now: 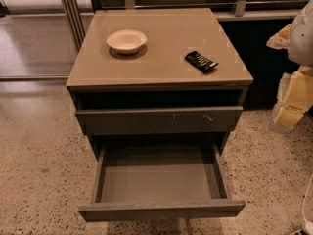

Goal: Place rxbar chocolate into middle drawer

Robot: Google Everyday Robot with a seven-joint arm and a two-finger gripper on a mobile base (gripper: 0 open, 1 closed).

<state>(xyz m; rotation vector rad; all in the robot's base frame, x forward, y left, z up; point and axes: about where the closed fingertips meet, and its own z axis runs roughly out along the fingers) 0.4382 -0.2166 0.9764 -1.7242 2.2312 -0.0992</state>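
Item 1. Table (161, 65): a grey cabinet with a smooth tan top, standing on a speckled terrazzo floor (39, 170). A dark gap runs just under the top.

Item 2. Rxbar chocolate (201, 61): a small flat black wrapper with pale lettering. It lies flat on the table top, in the right half near the right edge, and is set at an angle to the table's sides. It is well apart from the bowl and nothing touches it. It is not in any drawer.

Item 3. White bowl (126, 40): shallow and upright, on the left rear part of the table top.

Item 4. Upper drawer front (159, 120): grey with a few small pale marks. It is closed, or very nearly so, below the dark gap.

Item 5. Middle drawer (156, 180): wide, shallow and grey, with a plain flat front. It stands fully open toward the camera, showing a bare box interior. It sits directly below the upper drawer front.

Item 6. Tool (292, 99): a pale yellow and white assembly at the right edge of the view. It is off to the right of the table, at about the height of the top, and partly cut off by the frame. It touches none of the listed items. It is spread wide.
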